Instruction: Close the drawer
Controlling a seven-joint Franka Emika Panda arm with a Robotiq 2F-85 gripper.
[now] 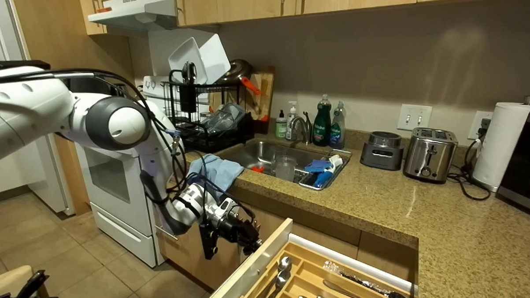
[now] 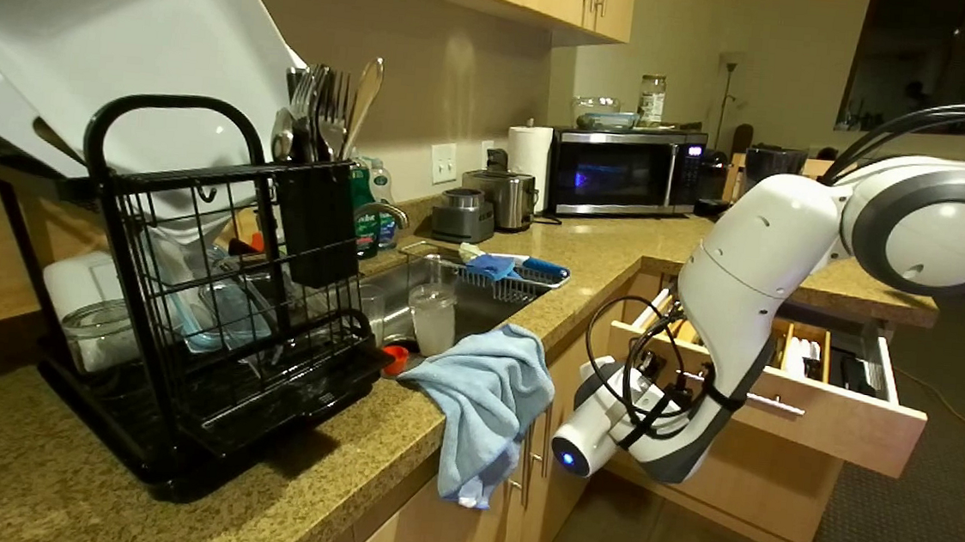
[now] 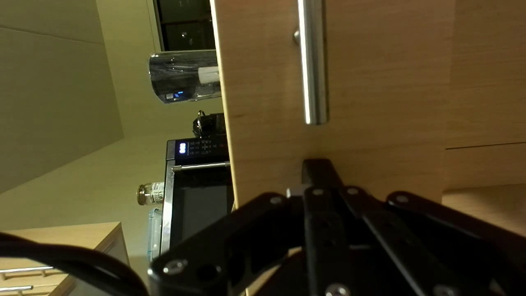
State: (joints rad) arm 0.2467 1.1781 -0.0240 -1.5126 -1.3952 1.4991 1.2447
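The wooden drawer (image 1: 274,250) stands pulled open below the countertop, with a cutlery tray (image 1: 302,267) inside. Its front also shows in an exterior view (image 2: 853,431), partly hidden by my arm. The drawer front fills much of the wrist view (image 3: 267,102), with its metal bar handle (image 3: 314,74) above the fingertips. My gripper (image 3: 322,172) is shut and empty. Its tips are at the outer face of the drawer front, beside the handle's end, touching or very near it. My gripper (image 1: 256,245) also shows just outside the drawer front in an exterior view.
A countertop (image 1: 460,244) overhangs the drawer. A blue cloth (image 2: 489,401) hangs over the counter edge near my arm. The sink (image 1: 262,151) and a black dish rack (image 2: 212,319) are nearby. Cabinet doors (image 2: 444,535) lie below the counter.
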